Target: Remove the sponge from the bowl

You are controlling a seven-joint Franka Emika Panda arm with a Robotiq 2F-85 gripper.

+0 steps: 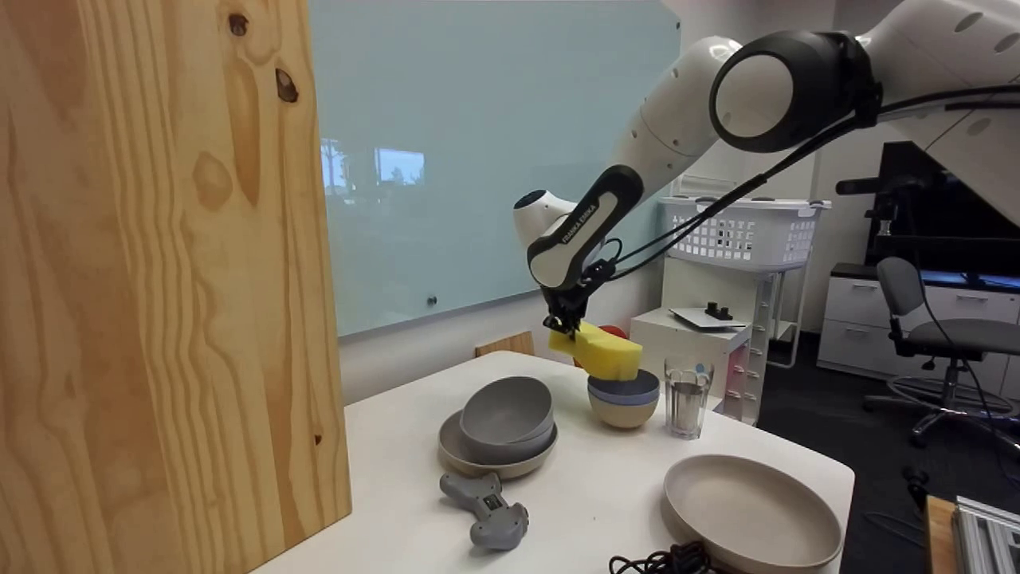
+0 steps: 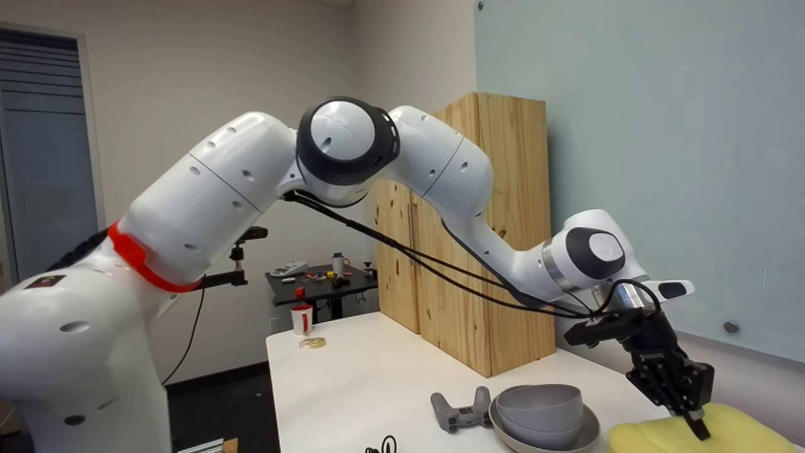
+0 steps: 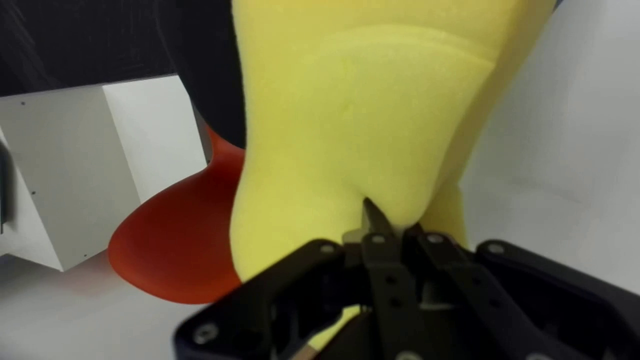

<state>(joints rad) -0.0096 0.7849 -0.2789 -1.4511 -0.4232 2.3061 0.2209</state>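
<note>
Sponge (image 1: 610, 355): in an exterior view, right of the stacked grey bowls (image 1: 508, 413), squeezed left of its middle by the gripper (image 1: 569, 332) and reaching right, seemingly over the small bowl (image 1: 625, 413); cannot tell whether touching its far rim. Likely light, soft and springy, hardly fragile; take hold deep around the middle, to limit sagging.

There is one bright yellow, contoured sponge (image 1: 602, 351) with a narrower waist, one black gripper (image 3: 391, 220), one clear drinking glass (image 1: 688, 405) and one grey game controller (image 1: 488, 509). There are two round grey bowls (image 1: 508, 408) and two shallow beige-grey dishes (image 1: 753, 510). The small round lavender-and-beige bowl (image 1: 624, 410) is one or two nested; unclear.
</note>
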